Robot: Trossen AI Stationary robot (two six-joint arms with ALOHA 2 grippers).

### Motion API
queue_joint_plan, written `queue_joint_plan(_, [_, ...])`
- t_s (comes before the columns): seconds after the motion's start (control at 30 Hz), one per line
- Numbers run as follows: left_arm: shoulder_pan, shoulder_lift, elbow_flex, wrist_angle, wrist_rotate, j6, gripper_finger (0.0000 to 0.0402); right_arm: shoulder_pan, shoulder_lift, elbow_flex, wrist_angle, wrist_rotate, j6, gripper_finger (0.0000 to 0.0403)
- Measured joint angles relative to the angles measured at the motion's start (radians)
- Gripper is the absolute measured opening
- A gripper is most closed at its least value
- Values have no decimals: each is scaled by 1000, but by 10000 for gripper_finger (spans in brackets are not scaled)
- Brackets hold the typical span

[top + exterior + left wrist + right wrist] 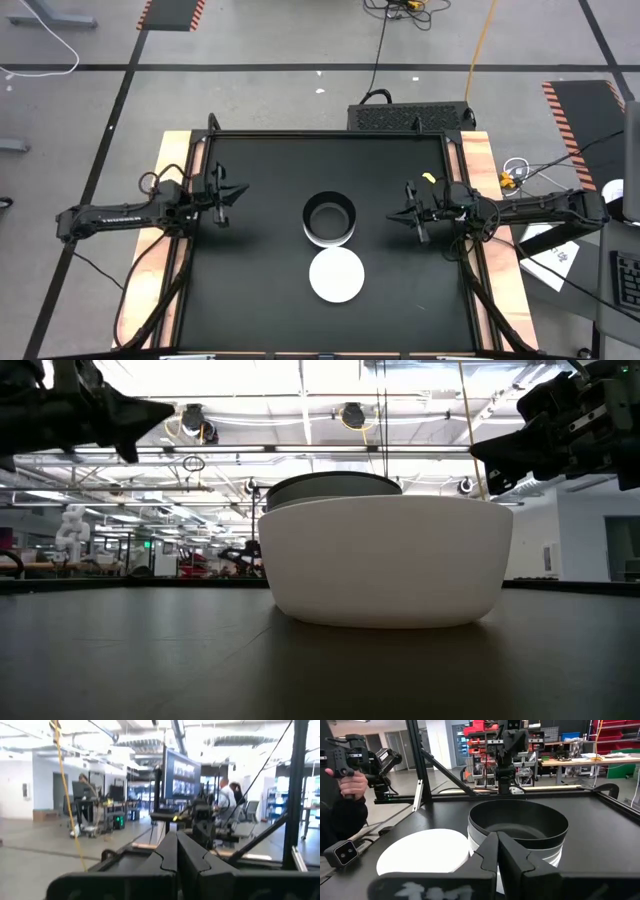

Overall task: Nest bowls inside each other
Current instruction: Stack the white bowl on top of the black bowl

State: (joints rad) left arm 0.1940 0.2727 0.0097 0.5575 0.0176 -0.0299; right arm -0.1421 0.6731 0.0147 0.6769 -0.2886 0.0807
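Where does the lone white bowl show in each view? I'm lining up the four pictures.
High view: white bowl at lower centre, just below the black-topped stack.
Low view: fills the centre foreground, hiding most of the stack.
Left wrist view: not in it.
Right wrist view: lower left, touching the stack.
Shared landmark: the black-topped stack.

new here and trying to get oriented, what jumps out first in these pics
A stack of bowls with a black one on top sits mid-table. Just in front of it, nearer the camera in the low view, sits a white bowl; whether they touch is unclear. The left gripper and right gripper flank the stack, fingers shut, holding nothing.
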Motion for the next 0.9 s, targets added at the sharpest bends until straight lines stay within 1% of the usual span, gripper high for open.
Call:
queue_joint_plan(0.13, [0,-20,0,0,8,-1,3,0,0,0,0,0,0,0])
queue_joint_plan(0.33, [0,-21,1,133,36,-43,2,0,0,0,3,0,0,0])
queue_joint_plan(0.43, [1,-20,1,115,35,-38,4,0,0,0,4,0,0,0])
queue_joint_plan(0.67, [1,-20,1,-34,37,-28,3,0,0,-1,4,0,0,0])
queue_joint_plan(0.73, [1,-20,1,-38,59,-26,6,0,0,-1,4,0,0,0])
queue_joint_plan(0.83, [1,-20,1,-1,112,0,2,0,1,-1,4,0,-6,0])
queue_joint_plan(0.9, [0,-20,1,23,115,3,2,0,3,-1,4,4,-8,0])
